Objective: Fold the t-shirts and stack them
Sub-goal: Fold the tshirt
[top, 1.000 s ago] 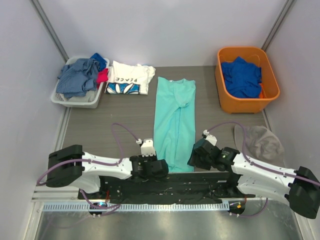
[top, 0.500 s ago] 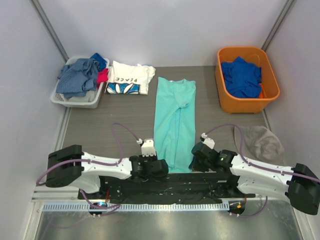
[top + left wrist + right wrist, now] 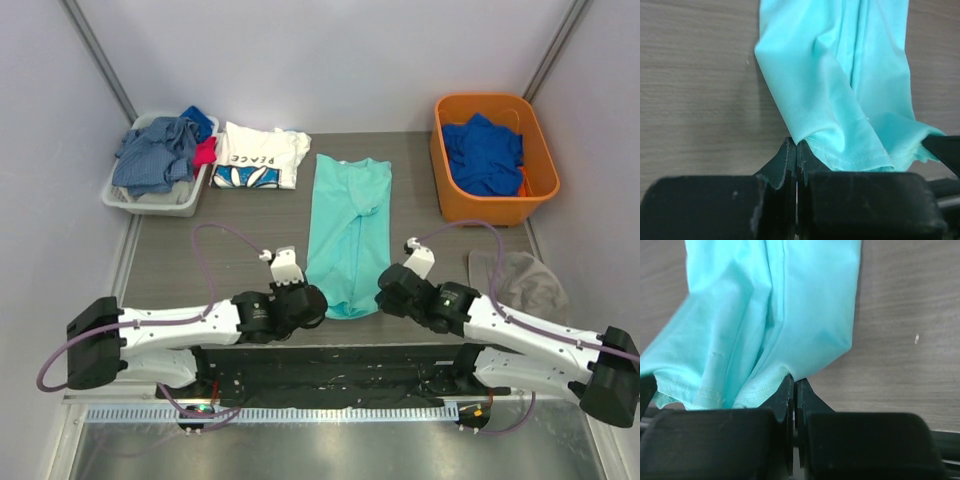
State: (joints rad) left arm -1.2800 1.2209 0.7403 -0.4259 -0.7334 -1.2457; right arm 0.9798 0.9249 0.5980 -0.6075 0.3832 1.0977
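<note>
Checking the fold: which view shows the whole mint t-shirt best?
Top external: the mint t-shirt shows full length, collar to hem. The wrist views show only its lower part, the hem corners pinched by the left gripper and right gripper.

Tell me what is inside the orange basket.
A crumpled royal blue garment fills most of the orange basket, reaching close to its rim. A small red-orange item peeks out beside the garment, and the basket's floor is covered and cannot be seen.

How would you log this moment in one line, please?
left gripper: shut on teal shirt | right gripper: shut on teal shirt | grip: near hem corners
</note>
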